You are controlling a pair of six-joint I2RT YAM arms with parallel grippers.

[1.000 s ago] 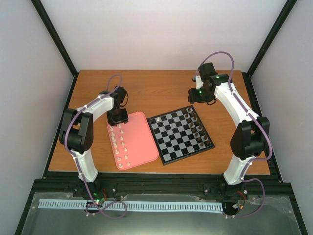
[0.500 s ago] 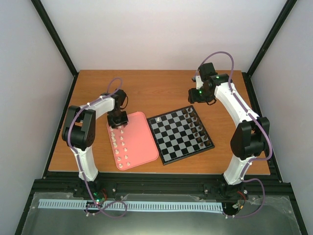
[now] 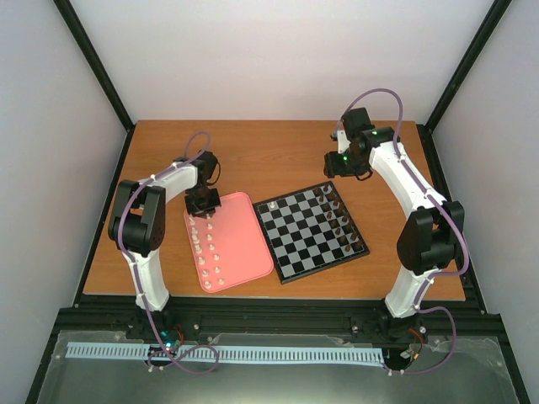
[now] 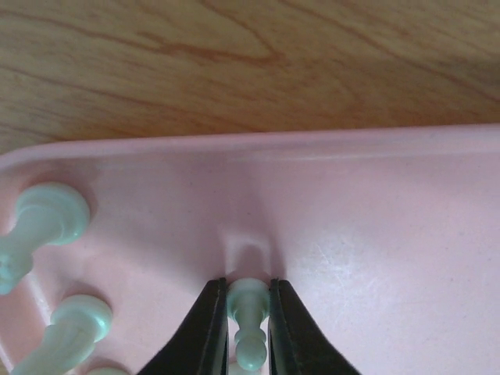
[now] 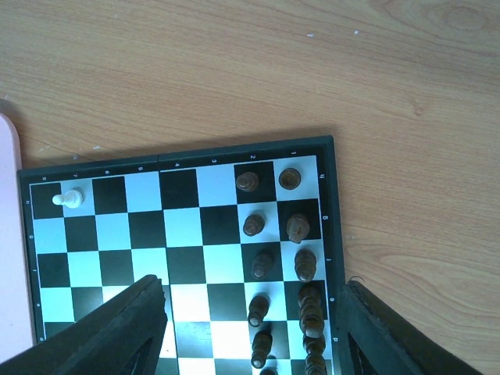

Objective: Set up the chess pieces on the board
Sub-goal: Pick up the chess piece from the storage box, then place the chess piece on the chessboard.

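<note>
- The left gripper (image 4: 248, 291) was clamped on one of the chess pieces (image 4: 248, 324), its two black tapered fingers (image 4: 209, 328) pressed against either side of the small, pale, glossy turned stem.
- That held piece stood low over the pink tray (image 4: 375, 234), close to the tray's raised, rounded far rim; whether its base touched the tray floor could not be told.
- Two more cream pieces (image 4: 43, 223) with round flared bases stood to the left on the same smooth, faintly scuffed plastic.
- From above, the left gripper (image 3: 203, 204) sat at the far end of the tray (image 3: 248, 244), where the remaining cream pieces (image 3: 206, 248) stood in two rows along its left side.
- The right gripper (image 5: 250, 285) hung above the board (image 5: 176, 153) with its fingers (image 5: 117, 336) spread wide apart, nothing between them.
- The board (image 3: 295, 240) lay just right of the tray, turned at an angle, a flat square of black and silvery squares inside a black rim.
- One cream piece (image 5: 69, 199) stood by the board's far left corner.
- Dark brown pieces (image 5: 297, 226) stood in two columns along its right side.
- Both lay on a wooden table (image 3: 278, 156) with a warm visible grain.
</note>
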